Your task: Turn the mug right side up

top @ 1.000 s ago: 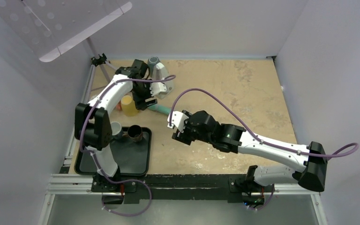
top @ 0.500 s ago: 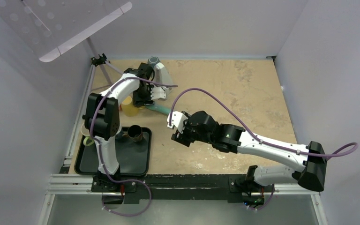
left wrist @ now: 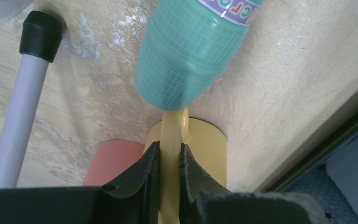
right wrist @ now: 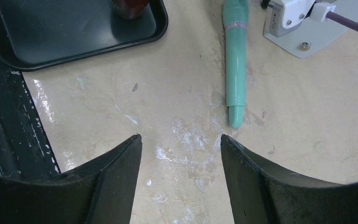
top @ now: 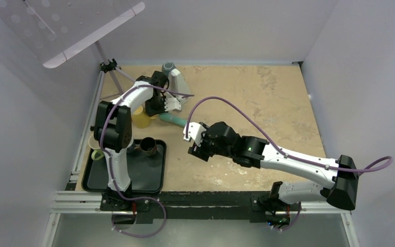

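The yellow mug stands at the back left of the table with what looks like its flat base facing up. My left gripper is shut on the mug's pale yellow handle; in the left wrist view the handle fills the gap between the two black fingers at the gripper. My right gripper hangs open above bare tabletop near the middle, and the right wrist view shows nothing between its fingers at the gripper.
A teal bottle lies next to the mug, its end almost touching the handle. A pink object sits behind the mug. The black tray at front left carries a brown cup. A tripod leg stands nearby.
The left gripper has come down beside the yellow mug and its fingers have shut on the handle. The right arm has stayed where it was.
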You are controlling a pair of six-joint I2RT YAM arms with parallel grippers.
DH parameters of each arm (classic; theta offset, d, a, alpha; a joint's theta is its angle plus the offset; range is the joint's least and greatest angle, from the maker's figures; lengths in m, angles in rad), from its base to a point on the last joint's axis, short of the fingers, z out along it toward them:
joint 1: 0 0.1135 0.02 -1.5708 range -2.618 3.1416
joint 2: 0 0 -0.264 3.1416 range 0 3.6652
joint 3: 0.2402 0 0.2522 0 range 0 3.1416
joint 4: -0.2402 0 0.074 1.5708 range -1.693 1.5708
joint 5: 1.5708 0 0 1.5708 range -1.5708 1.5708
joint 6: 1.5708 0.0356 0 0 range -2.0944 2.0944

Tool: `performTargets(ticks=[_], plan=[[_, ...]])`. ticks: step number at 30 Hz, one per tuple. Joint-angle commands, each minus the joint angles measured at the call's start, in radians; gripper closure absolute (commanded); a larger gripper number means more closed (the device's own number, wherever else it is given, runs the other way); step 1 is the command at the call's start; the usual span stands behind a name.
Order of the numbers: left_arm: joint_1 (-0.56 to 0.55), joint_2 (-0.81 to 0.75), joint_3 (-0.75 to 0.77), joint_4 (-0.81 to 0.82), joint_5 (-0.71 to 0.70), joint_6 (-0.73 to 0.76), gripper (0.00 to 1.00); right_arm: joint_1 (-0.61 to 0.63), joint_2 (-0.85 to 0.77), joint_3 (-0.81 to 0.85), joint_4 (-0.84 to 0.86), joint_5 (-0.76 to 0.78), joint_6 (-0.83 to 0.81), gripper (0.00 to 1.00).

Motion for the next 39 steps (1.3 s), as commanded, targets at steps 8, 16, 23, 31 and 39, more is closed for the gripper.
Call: performTargets(ticks=[8,16,23,31,39], plan=[[0.026,-0.245,0.212,-0.182,0.213,-0.313,1.0,-0.162,-0.056,0.018,0.197,-0.157,0.244,0.3],[0.031,-0.35,0.357,-0.169,0.57,-0.758,1.0,-0.337,-0.039,-0.017,0.5,-0.356,0.597,0.22],[0.027,-0.417,0.385,0.0,0.782,-1.118,1.0,-0.422,0.08,-0.005,0.74,-0.541,0.866,0.15],[-0.004,-0.446,0.359,0.145,0.883,-1.293,1.0,-0.446,0.185,0.064,0.875,-0.655,0.946,0.24],[-0.024,-0.465,0.272,0.246,0.949,-1.394,1.0,-0.447,0.238,0.11,0.987,-0.723,0.954,0.73]])
